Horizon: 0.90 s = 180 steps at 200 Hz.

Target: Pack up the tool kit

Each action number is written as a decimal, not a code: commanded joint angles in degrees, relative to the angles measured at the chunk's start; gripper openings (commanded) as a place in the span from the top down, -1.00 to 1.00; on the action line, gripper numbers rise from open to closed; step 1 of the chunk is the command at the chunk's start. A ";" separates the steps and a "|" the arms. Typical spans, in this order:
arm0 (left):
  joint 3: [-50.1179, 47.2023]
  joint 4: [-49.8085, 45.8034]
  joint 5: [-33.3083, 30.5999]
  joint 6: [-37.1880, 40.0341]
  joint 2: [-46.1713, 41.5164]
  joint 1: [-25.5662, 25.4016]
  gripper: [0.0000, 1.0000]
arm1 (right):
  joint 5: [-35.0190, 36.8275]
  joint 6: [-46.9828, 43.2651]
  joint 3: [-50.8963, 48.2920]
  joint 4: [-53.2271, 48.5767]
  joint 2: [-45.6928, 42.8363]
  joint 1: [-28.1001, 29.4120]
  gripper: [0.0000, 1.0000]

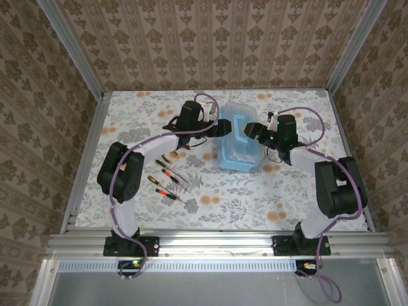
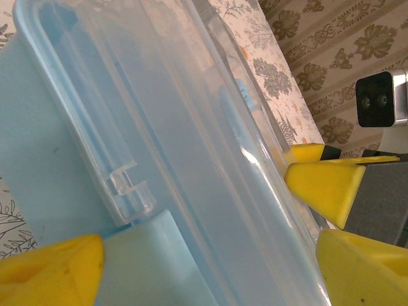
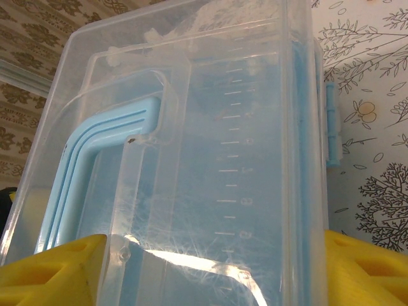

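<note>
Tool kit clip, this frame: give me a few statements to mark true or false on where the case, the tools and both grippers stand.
1. The lid is on the case, with its handle facing up. True.
2. The screwdrivers are already packed in the case. False: they lie loose on the table, left of the case.
3. The left gripper and the right gripper flank the case, one on each side. True.
4. The left gripper carries a screwdriver. False: its jaws stand apart at the case's edge, with no tool between them.
</note>
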 commanded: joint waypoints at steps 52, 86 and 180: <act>1.24 -4.52 -0.64 4.89 -3.76 -1.57 -0.73 | -14.28 5.33 -9.58 -7.83 10.40 -0.81 -0.13; 2.25 -9.63 -3.68 8.14 -4.72 -1.50 -0.73 | -15.71 6.86 -10.02 -5.05 11.67 -0.81 -0.14; 0.23 -20.92 -13.61 14.97 -8.29 0.70 -0.76 | -16.17 10.82 -10.90 0.08 12.94 -0.81 -0.46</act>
